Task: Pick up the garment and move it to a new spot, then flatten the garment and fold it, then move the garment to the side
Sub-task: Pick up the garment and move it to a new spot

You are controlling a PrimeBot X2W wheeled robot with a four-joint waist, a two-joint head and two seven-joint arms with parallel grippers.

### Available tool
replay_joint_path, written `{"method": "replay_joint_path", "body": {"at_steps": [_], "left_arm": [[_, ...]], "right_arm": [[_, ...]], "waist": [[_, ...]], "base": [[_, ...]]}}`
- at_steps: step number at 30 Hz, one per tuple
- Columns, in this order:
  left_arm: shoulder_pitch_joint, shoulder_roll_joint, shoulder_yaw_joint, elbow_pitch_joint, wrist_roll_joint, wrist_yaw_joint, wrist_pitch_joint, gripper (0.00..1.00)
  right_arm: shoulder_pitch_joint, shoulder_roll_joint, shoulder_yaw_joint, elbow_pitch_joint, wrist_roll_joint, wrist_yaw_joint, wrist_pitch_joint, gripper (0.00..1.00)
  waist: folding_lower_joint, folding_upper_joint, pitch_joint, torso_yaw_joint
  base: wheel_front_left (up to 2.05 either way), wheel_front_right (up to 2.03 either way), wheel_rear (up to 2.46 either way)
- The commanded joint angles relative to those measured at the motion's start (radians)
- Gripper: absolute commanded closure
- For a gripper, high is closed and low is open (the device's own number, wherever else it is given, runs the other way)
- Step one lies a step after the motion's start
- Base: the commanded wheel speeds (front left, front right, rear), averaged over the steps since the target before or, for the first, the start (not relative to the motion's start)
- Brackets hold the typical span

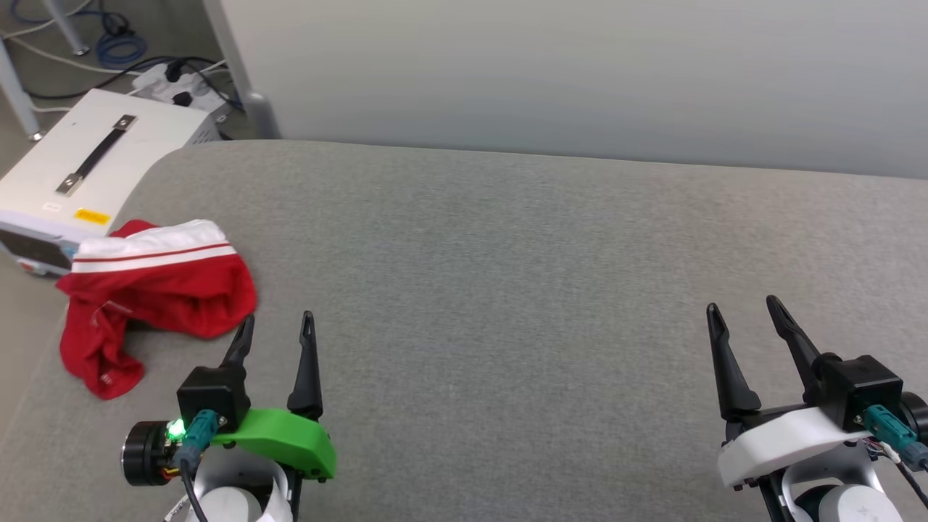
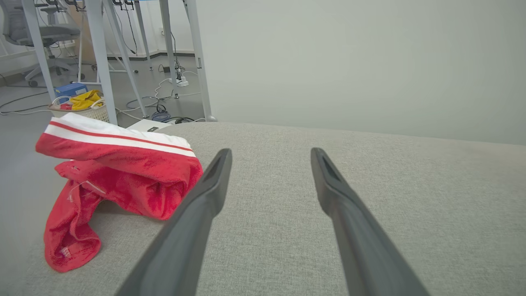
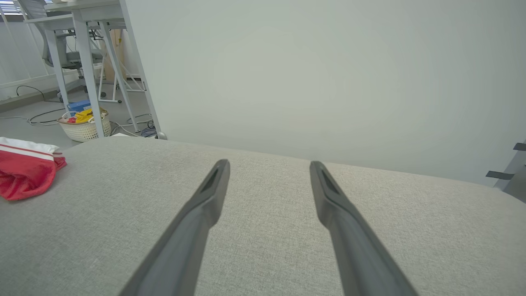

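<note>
**Red shirt lay bunched at the left edge, both claws spread and empty**

The small red jersey-style garment, with a white band and thin red stripe along its top, sat crumpled in a heap near the left edge of the grey fabric-covered surface. One red fold trailed down toward the near-left corner. No lettering could be read on it.

The left gripper, on a green mount, hovered just right of the heap. Its two long dark fingers were spread apart with nothing between them, and its left fingertip was close to the cloth's lower right edge. It was not touching the cloth.

The right gripper, on a white mount, stood well apart at the surface's right side, its fingers likewise spread and holding nothing.

Beyond the heap, a white box with a black handle stood on the floor.
</note>
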Motion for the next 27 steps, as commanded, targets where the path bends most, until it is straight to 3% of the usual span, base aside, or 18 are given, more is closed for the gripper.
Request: {"method": "replay_joint_path", "body": {"at_steps": [1, 17, 27], "left_arm": [[-0.017, -0.002, 0.008, 0.004, -0.009, 0.002, -0.010, 0.00], [-0.013, -0.003, 0.070, 0.028, -0.031, -0.004, -0.045, 0.00], [-0.005, -0.004, 0.105, 0.039, -0.043, -0.008, -0.066, 0.00]], "right_arm": [[-0.006, -0.001, 0.006, -0.010, -0.004, 0.000, -0.003, 0.00], [-0.017, -0.001, 0.076, -0.017, -0.002, -0.001, -0.002, 0.00], [-0.017, -0.001, 0.099, -0.013, 0.006, -0.001, -0.014, 0.00]], "waist": [[-0.0001, -0.0001, 0.004, 0.050], [-0.0001, -0.0001, -0.004, 0.310], [-0.0001, -0.0001, -0.002, 0.413]], "base": [[0.00, 0.00, 0.00], [0.00, 0.00, 0.00], [-0.06, -0.06, -0.06]]}}
